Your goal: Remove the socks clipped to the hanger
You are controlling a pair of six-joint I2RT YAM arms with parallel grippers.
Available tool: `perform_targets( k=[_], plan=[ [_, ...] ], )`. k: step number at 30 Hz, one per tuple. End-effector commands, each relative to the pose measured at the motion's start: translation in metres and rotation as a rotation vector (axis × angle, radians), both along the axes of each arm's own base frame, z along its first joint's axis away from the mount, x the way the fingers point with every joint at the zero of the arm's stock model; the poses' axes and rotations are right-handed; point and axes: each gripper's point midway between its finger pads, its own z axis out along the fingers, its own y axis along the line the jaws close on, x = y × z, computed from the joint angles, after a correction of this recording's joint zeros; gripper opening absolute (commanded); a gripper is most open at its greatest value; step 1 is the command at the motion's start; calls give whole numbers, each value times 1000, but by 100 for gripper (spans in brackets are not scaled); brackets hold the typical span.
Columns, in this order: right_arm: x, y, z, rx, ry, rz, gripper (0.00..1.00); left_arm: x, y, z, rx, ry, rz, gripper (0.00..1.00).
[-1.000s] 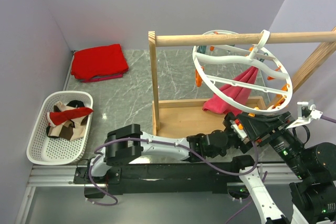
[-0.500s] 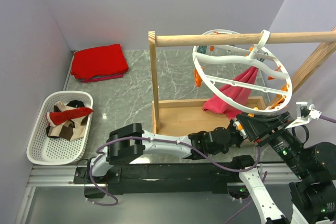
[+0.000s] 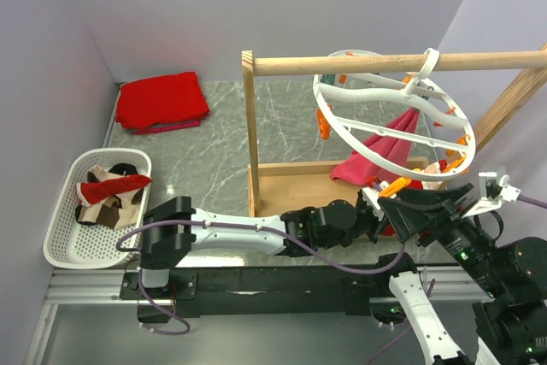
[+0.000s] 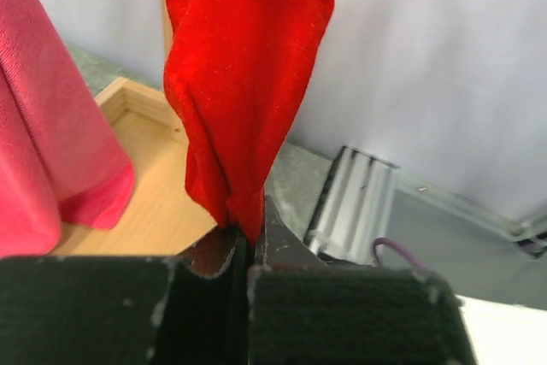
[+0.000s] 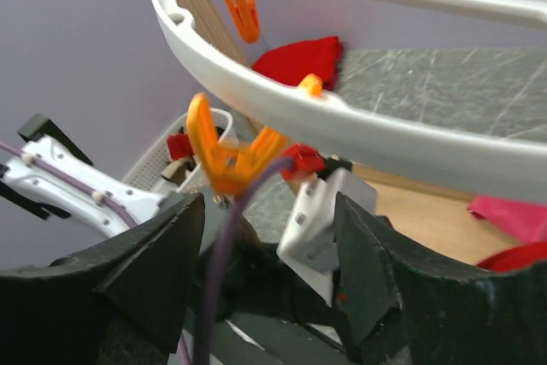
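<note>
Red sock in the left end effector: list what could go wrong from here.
1. The left end effector pinches only the tip of the red sock; a pull may slip it free.
2. The hanger hangs tilted by its hook on the wooden rail; tugging could swing or unhook it.

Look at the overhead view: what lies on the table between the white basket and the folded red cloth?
Nothing. In the top view, the stretch of grey marble table between the basket and the red cloth is bare.
</note>
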Motion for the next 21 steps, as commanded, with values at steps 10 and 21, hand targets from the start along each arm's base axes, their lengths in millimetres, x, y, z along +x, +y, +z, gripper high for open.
perform_targets(
  k=[10,21],
  plan=[
    [-30,-21,2,-64,-29,-90,88,-22,42,69,-159,86,-74,1],
    [-50,-47,29,-64,-91,-227,87,-22,85,85,-197,116,-44,1]
  ],
)
